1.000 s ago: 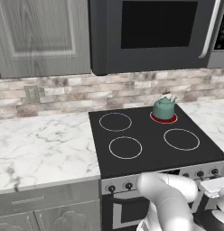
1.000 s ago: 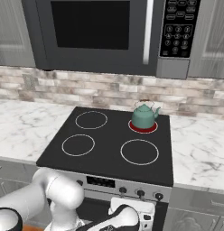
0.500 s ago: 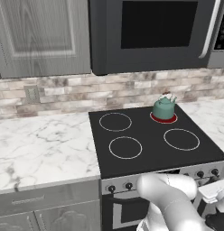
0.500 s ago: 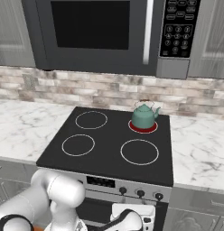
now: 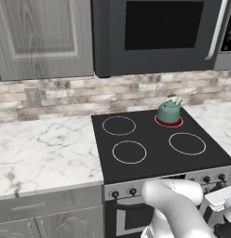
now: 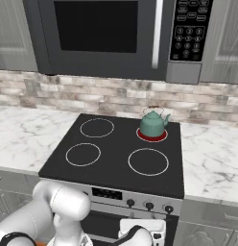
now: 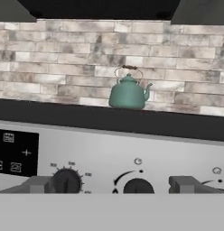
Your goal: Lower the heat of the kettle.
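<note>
The kettle (image 5: pixel 169 111) stands upright on the far right burner (image 5: pixel 169 122) of the black stove top (image 5: pixel 150 155). That burner glows red around the kettle's base; the other three burner rings are dark. From the right base view the kettle (image 6: pixel 152 124) has its spout pointing right, and its thin handle arches over the lid. The brick backsplash (image 6: pixel 92 93) runs just behind it, and the microwave (image 6: pixel 101 33) hangs above the stove.

The hand (image 7: pixel 109 185) is held low in front of the stove's control panel (image 7: pixel 114 158), with its two finger tips (image 7: pixel 39 185) spread wide apart and nothing between them. In the hand view, one knob (image 7: pixel 65 182) sits just beside the left finger tip, a second knob (image 7: pixel 137 186) lies between the tips, and the edge of a third shows at the right. A small dark display (image 7: pixel 14 153) occupies the panel's middle. The kettle (image 7: pixel 128 92) appears above the panel's top edge, well apart from the hand.

The marble countertop (image 5: pixel 43 148) extends to the left of the stove and continues on its right (image 6: pixel 212 158). Grey cabinets (image 5: pixel 43 37) hang above the countertop on the left.
</note>
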